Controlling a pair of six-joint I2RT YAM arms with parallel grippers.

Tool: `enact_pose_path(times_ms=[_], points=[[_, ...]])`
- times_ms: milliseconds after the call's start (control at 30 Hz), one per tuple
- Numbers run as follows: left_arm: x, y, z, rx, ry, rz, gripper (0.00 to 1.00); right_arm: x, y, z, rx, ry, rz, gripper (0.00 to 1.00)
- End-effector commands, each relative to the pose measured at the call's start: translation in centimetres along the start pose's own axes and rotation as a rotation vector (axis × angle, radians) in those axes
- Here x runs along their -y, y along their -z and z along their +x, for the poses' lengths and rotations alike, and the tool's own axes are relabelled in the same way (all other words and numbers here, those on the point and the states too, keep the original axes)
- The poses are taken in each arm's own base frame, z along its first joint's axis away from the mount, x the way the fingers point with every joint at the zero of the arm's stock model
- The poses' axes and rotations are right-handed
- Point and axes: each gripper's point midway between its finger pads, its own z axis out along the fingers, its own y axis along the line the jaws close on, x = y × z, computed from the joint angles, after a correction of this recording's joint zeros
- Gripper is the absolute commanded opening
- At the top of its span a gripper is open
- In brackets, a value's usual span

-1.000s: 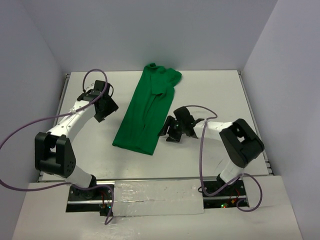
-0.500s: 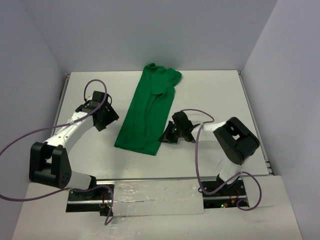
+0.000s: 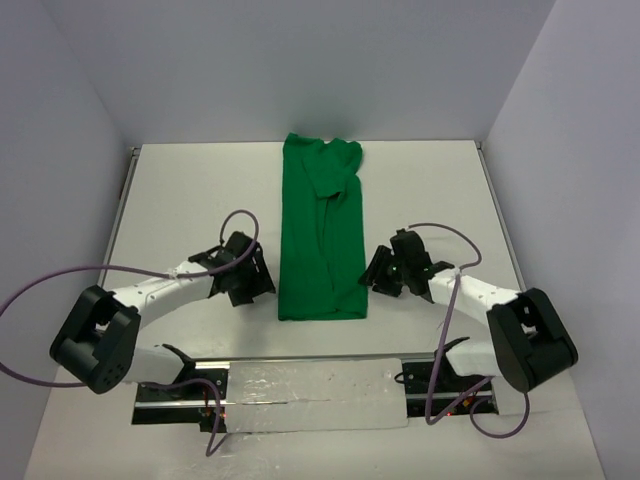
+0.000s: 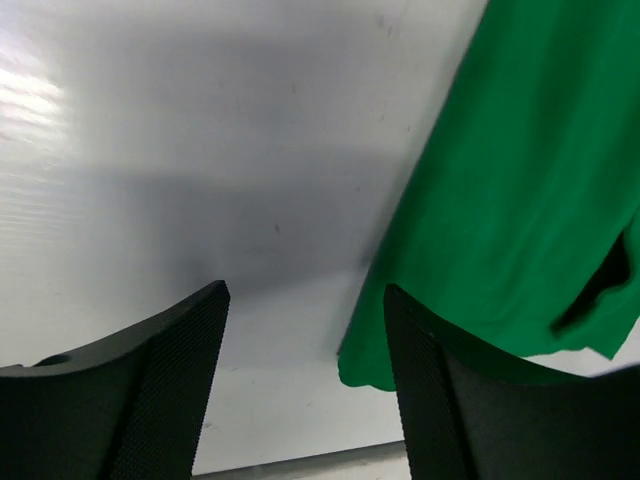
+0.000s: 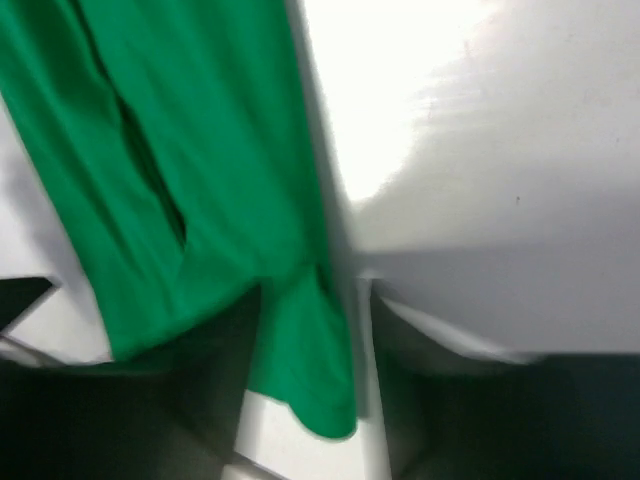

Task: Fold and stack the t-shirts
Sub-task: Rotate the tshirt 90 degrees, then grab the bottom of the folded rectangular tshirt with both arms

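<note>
The bright green t-shirt (image 3: 320,240) lies on the white table (image 3: 190,190) as a long narrow strip, folded lengthwise, collar end far and hem end near. My left gripper (image 3: 258,281) sits low just left of the hem's left corner. In the left wrist view it (image 4: 305,300) is open over bare table, the t-shirt's (image 4: 520,190) corner beside its right finger (image 4: 440,400). My right gripper (image 3: 377,272) is at the hem's right edge. In the blurred right wrist view it (image 5: 308,305) stands open with a corner of the t-shirt (image 5: 200,150) lying between the fingers.
Pale walls close the table on the left, back and right. A metal rail (image 3: 320,358) and a taped strip (image 3: 310,392) run along the near edge by the arm bases. Purple cables (image 3: 60,285) loop off both arms.
The t-shirt's near end has swung to the right, so the strip now lies straight. Both grippers have come nearer, to the two sides of the hem. The right jaws are opening around the cloth.
</note>
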Motion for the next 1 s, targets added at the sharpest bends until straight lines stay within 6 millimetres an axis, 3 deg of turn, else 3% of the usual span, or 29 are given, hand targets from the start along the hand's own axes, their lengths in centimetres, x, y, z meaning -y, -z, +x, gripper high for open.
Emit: enact_pose_path(times_ms=[0,100,167,300,400,500,533,633,667,700,800,967], points=[[3.4,0.1,2.0,-0.039,0.056,0.213,0.69,2.9,1.4,2.2,-0.04,0.029,0.072,0.62],[3.7,0.0,4.8,-0.103,0.08,0.294,0.6,3.1,2.0,3.7,-0.053,-0.012,0.028,0.61],[4.0,-0.1,5.5,-0.118,0.088,0.315,0.57,3.8,2.0,5.6,-0.094,-0.044,0.004,0.6],[4.4,-0.3,6.4,-0.137,0.095,0.341,0.53,3.3,1.8,7.0,-0.138,-0.059,-0.046,0.58],[4.1,-0.6,7.2,-0.164,0.094,0.313,0.44,2.9,1.5,8.0,-0.182,-0.05,-0.059,0.55],[3.1,-0.9,8.1,-0.182,0.104,0.276,0.28,2.8,1.4,8.6,-0.203,-0.051,-0.056,0.46],[2.7,-0.9,8.3,-0.183,0.115,0.267,0.26,2.8,1.5,8.6,-0.201,-0.051,-0.057,0.43],[2.2,-0.7,8.4,-0.175,0.13,0.26,0.11,3.0,1.8,8.3,-0.18,-0.053,-0.041,0.24],[1.9,-0.7,8.4,-0.174,0.133,0.252,0.1,3.2,1.8,8.1,-0.166,-0.052,-0.029,0.13],[1.9,-0.6,8.4,-0.171,0.134,0.251,0.1,3.2,2.0,7.9,-0.157,-0.053,-0.024,0.09],[2.3,-0.2,7.7,-0.143,0.127,0.246,0.1,3.0,2.8,7.1,-0.112,-0.045,-0.019,0.09],[3.9,1.7,5.3,-0.066,0.123,0.24,0.1,0.7,5.0,3.0,0.033,0.004,-0.014,0.09]])
